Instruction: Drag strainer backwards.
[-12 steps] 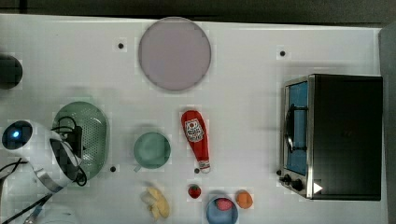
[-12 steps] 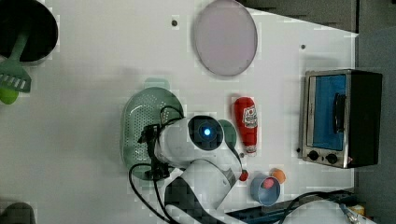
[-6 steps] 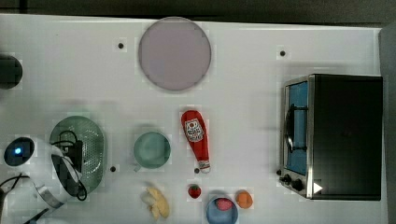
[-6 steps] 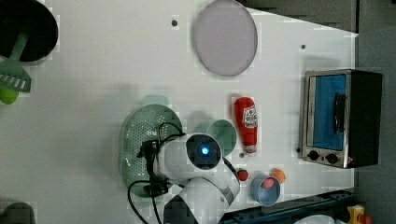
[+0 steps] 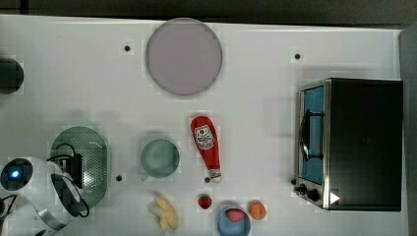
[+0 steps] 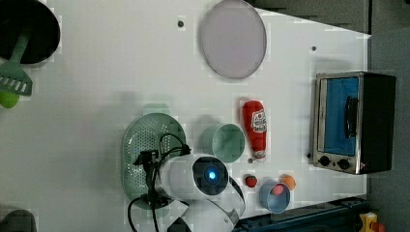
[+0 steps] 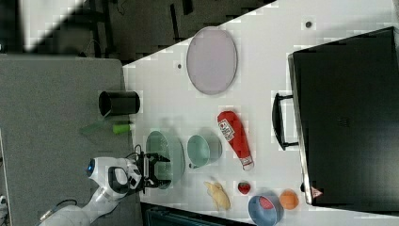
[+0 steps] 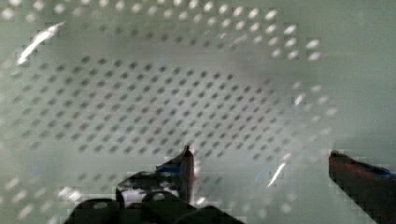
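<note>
Inside the strainer (image 8: pixel 196 93), the end effector (image 8: pixel 259 156) spreads wide.

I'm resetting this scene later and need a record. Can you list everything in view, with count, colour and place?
strainer: 1, pale mint green, the top view's lower left
cup: 1, green, between strainer and ketchup bottle
ketchup bottle: 1, red, lying flat mid-table
plate: 1, lilac, the top view's upper middle
toaster oven: 1, black and silver, the top view's right
banana: 1, yellow, below the cup
strawberry: 1, red, beside the banana
bowl: 1, blue, something red inside
orange: 1, beside the bowl
black pot: 1, the left view's upper left
spatula: 1, green, by the pot
gripper: 1, open, over the strainer's bowl
</note>
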Robot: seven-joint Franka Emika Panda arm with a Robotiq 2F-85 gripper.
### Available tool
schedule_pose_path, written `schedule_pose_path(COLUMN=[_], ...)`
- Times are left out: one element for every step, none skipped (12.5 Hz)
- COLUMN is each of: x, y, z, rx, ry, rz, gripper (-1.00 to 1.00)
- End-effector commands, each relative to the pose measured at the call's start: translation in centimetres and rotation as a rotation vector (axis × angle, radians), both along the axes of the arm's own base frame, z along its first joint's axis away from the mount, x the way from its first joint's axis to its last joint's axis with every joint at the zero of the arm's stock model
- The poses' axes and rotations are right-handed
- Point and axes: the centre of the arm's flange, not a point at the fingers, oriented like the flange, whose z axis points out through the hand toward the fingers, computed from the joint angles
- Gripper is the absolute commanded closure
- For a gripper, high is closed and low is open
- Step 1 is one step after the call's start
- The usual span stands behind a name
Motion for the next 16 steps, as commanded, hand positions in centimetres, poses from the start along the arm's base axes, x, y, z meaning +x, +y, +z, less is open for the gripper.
schedule_pose_path(x=[3.6, 4.9, 6.2, 7.1, 8.2, 9.4, 10.6, 11.9, 13.1, 14.3, 15.6, 16.9, 18.0, 18.9, 19.5, 19.9], y=[0.0, -0.1, -0.5, -1.0, -1.8, -3.0, -4.6, -6.6, -9.0, -11.9, -15.1, -18.4, -21.8, -25.3, -28.6, -31.7], z=[4.2, 6.2, 8.6, 11.0, 13.7, 16.4, 19.2, 22.0, 24.8, 27.5, 30.2, 32.9, 35.5, 37.5, 39.0, 40.2], rx=[0.085, 0.110, 0.127, 0.136, 0.144, 0.149, 0.149, 0.149, 0.147, 0.149, 0.153, 0.158, 0.162, 0.161, 0.156, 0.153], ry=[-0.136, -0.173, -0.199, -0.212, -0.226, -0.239, -0.245, -0.250, -0.247, -0.248, -0.257, -0.275, -0.295, -0.302, -0.294, -0.287], rz=[-0.091, -0.084, -0.064, -0.017, 0.040, 0.091, 0.139, 0.189, 0.241, 0.292, 0.318, 0.323, 0.321, 0.310, 0.312, 0.348], gripper=[-1.00, -1.00, -1.00, -1.00, -1.00, -1.00, -1.00, -1.00, -1.00, -1.00, -1.00, -1.00, -1.00, -1.00, -1.00, -1.00])
